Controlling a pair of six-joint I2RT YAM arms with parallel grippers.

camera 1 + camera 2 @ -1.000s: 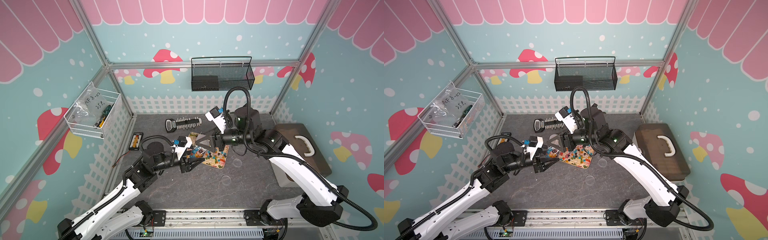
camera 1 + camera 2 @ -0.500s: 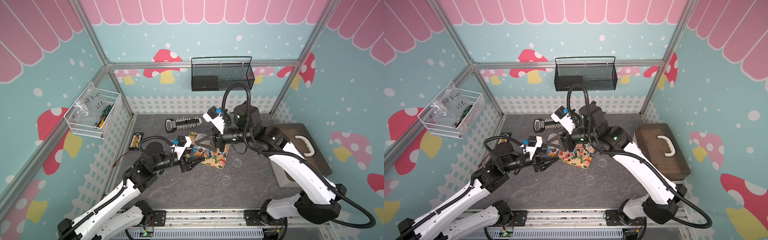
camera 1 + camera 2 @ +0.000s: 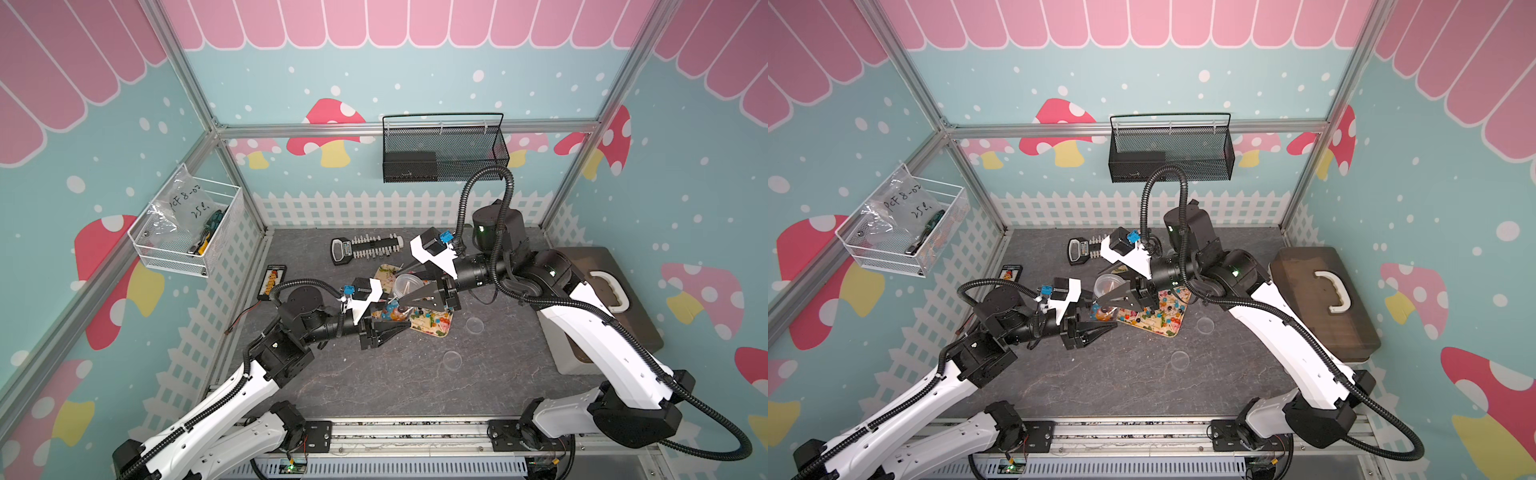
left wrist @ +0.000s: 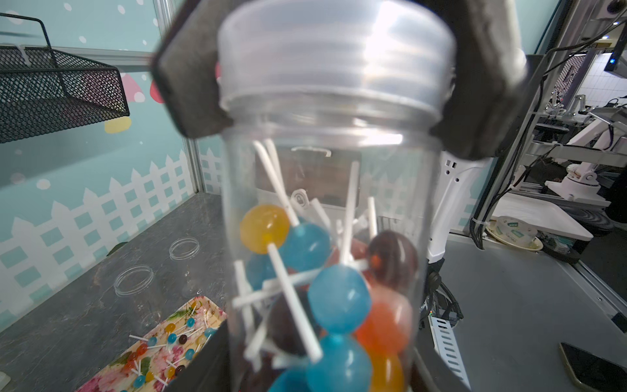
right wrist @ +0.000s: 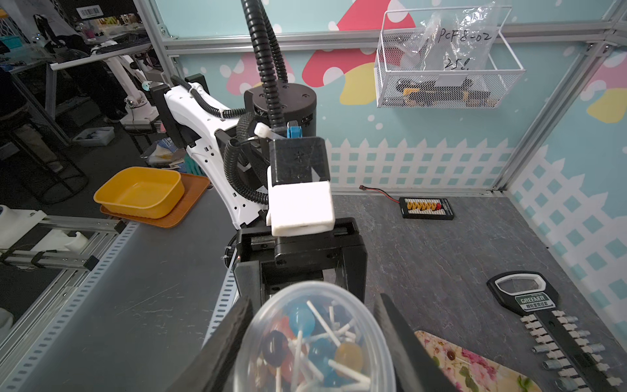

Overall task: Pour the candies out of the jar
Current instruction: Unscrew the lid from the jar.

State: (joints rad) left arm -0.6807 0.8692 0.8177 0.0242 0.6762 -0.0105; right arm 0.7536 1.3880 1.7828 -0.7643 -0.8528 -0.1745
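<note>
Alt text: one clear jar (image 4: 325,237) stands upright over the floral tray (image 5: 475,370), with its screw lid (image 4: 334,57) on. Your left gripper (image 3: 395,320) is clamped on the jar's lower body. Your right gripper (image 3: 411,286) has its pads (image 4: 190,68) pressed to opposite sides of the lid. The candies (image 4: 339,298) fill well over half of the jar.

The step in hand looks like unscrewing. Hold the left grip firm and the jar upright. Turn the lid squarely about the jar's axis, then lift it straight off above the tray before tipping.

Counts:
- one jar, with one lid on it
- one tray
- two loose clear lids (image 4: 134,280) on the tabletop near the tray
- about a dozen candy heads showing through the jar wall, with others hidden
- candies scattered on the tray, too small to count
</note>
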